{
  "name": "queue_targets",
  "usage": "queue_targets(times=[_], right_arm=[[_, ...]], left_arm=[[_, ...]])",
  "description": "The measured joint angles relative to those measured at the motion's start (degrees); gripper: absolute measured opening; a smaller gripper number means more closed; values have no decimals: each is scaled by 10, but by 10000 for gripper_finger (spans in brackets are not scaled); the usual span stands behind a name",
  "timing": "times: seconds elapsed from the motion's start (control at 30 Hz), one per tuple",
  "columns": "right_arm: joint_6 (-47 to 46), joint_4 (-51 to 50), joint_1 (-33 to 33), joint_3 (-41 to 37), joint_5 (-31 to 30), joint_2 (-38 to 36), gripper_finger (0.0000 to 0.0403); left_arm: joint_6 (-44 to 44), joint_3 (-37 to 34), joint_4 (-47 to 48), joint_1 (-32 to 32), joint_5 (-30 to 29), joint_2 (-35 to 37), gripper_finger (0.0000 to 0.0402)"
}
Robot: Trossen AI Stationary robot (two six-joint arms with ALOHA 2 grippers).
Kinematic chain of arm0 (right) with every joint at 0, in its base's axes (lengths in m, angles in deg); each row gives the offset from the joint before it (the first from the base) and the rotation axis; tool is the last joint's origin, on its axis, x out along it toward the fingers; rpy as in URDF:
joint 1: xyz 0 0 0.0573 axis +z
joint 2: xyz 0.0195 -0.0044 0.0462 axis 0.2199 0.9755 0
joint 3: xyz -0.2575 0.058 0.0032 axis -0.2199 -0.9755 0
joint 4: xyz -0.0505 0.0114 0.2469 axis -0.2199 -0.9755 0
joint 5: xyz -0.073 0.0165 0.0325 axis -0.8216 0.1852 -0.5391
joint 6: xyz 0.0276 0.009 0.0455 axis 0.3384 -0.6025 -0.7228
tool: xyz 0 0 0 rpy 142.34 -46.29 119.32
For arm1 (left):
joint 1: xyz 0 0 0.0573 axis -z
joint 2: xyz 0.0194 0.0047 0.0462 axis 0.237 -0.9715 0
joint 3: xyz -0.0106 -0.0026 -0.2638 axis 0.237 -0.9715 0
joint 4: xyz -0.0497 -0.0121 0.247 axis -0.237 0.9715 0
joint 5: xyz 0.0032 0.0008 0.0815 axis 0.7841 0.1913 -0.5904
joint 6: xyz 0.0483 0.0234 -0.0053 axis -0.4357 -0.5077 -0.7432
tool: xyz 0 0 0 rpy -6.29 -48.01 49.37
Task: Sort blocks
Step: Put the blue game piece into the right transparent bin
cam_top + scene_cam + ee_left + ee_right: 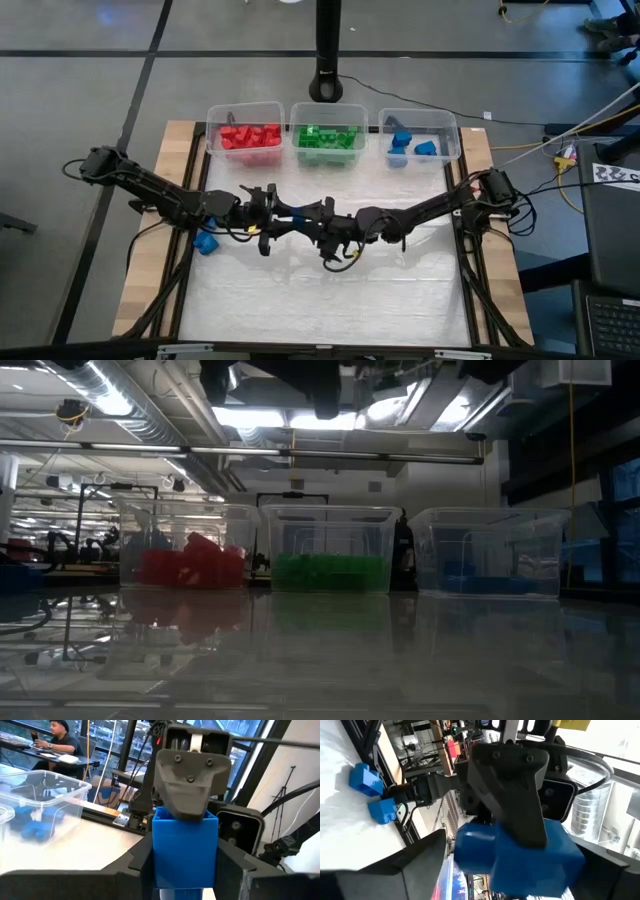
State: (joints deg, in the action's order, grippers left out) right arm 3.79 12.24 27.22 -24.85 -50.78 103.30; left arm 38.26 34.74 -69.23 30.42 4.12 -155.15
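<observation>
Tabletop bins (432, 120) hold sorted blocks (250, 137).

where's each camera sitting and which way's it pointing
High: overhead, looking straight down; both arms meet mid-table, three clear bins behind.
Low: table height, looking level at the red, green and blue bins; no gripper visible.
Left wrist: past the left gripper shut on a blue block, facing the right gripper.
Right wrist: faces back at the same block.
Shared: that handover.
</observation>
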Motion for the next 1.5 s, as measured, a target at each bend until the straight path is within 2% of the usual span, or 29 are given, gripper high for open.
queue_targets(times=[0.1, 0.27, 0.47, 0.63, 0.8, 1.03, 1.2, 1.37, 1.5], right_arm=[[0, -3, 0, 5, 0, 3, 328], [1, 0, 0, 5, 0, 3, 265], [5, -4, 1, 4, 1, 3, 264], [-5, -9, 1, 3, 3, 3, 279], [-9, -7, 1, 3, -19, 3, 264], [-10, -5, 1, 3, -86, 3, 276], [-11, -25, 1, 3, -136, -9, 266], [-22, -95, 1, 3, -198, -48, 265], [-49, -191, -13, 3, -254, -90, 272]], left_arm=[[0, 0, 6, 0, 0, 0, 131], [-7, 0, 5, 0, 2, 0, 131], [-15, 0, 7, 0, 2, 0, 143], [-13, 0, 3, -5, 1, 0, 175], [-31, 0, 19, -19, 1, 14, 210], [-51, 0, 128, -40, -2, 110, 223], [-57, 0, 255, -52, -31, 182, 223], [-20, 0, 377, -58, -78, 219, 223], [6, 0, 435, -59, -88, 220, 224]])
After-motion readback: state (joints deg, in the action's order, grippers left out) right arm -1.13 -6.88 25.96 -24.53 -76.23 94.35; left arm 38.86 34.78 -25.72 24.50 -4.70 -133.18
